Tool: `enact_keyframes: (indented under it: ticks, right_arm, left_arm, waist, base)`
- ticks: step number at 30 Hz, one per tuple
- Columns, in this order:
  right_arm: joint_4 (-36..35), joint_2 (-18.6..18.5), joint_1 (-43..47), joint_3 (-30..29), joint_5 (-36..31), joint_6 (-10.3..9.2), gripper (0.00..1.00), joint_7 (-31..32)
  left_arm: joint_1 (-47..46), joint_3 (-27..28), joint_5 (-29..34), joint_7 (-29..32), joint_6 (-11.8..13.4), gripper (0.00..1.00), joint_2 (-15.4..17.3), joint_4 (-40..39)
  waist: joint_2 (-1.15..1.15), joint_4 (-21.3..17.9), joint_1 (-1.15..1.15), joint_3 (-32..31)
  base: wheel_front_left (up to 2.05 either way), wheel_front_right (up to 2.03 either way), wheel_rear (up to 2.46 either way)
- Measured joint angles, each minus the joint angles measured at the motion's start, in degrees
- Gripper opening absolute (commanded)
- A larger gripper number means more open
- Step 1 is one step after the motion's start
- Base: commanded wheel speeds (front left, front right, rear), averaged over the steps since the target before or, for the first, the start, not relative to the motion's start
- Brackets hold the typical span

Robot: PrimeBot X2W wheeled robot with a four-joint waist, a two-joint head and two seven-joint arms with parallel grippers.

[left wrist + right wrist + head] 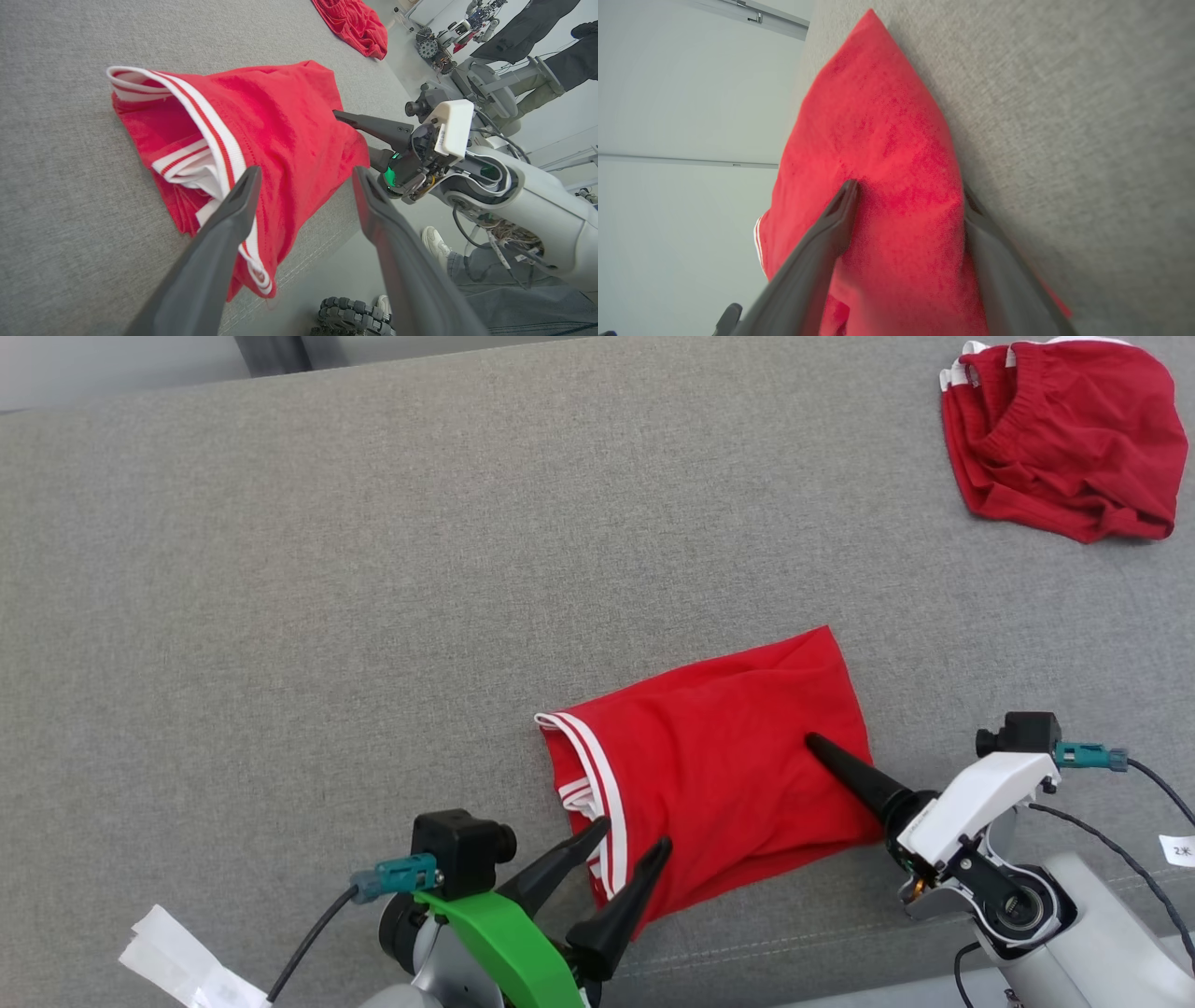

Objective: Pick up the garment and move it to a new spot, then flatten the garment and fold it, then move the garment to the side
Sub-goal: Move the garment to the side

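Left gripper (633, 833): nearest the robot, at the front edge of the surface. Its jaws are spread wide with nothing gripped. The fingers point at the striped end of the garment.
Right gripper (909, 188): jaws spread wide. One finger (840, 210) lies on top of the red cloth, and the other sits at the cloth's edge, partly hidden by it. The cloth lies between the fingers but is not pinched.
Garment (728, 775): bright red knit, folded into a rough rectangle lying at a slant. It sits near the front edge of the surface, between the two grippers.
Waistband (205, 126): white with red stripes, at the end of the garment towards the left gripper. It gapes open, showing layers inside.
Far corner of garment (822, 639): plain red and comes to a point, with a few soft creases.
Surface (373, 616): grey woven fabric with a stitched seam along the front edge.
Second red garment (1064, 439): crumpled in a heap at the far right, well apart from the first.
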Motion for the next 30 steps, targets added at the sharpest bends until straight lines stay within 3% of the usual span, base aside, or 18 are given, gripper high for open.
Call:
enact_keyframes:
  ticks: [10, 11, 12, 21, 30]
  right_arm:
    - [0.2, 0.1, -1.6, 2.5, 1.3, 0.08, 1.0, 4.4]
    - [0.2, -0.1, -1.8, 2.7, 1.3, 0.08, 0.31, 4.4]
    - [0.2, -0.3, -1.9, 2.9, 1.2, 0.08, 0.0, 4.4]
    - [-1.8, -5.2, -4.3, 3.5, -1.3, 0.05, 0.0, 5.4]
    - [-3.2, -12.6, -12.1, 1.7, -5.1, 0.05, 0.0, 5.5]
  left_arm:
    - [0.0, 0.3, 0.0, 0.0, 0.0, 1.0, -0.2, -0.1]
    - [0.0, 0.2, 0.0, 0.3, 0.0, 1.0, -0.4, -0.1]
    - [0.0, 0.1, 0.0, 0.5, 0.0, 1.0, -0.6, -0.2]
    - [0.0, 0.2, 0.0, 0.4, 0.1, 1.0, -1.1, -0.5]
    - [-0.8, 0.9, 1.0, 0.4, 0.1, 1.0, -0.8, -0.8]
  waist:
    - [0.0, 0.7, 0.0, -0.6]
    - [0.0, 0.8, 0.0, -0.7]
    - [0.0, 1.0, 0.0, -0.7]
    - [0.0, 2.5, 0.0, -0.3]
    - [0.0, 4.8, 0.0, 1.1]
  base:
    - [0.0, 0.0, 0.0]
    - [0.0, 0.0, 0.0]
    - [0.0, 0.0, 0.0]
    - [0.0, 0.0, 0.0]
    - [0.0, 0.0, 0.0]
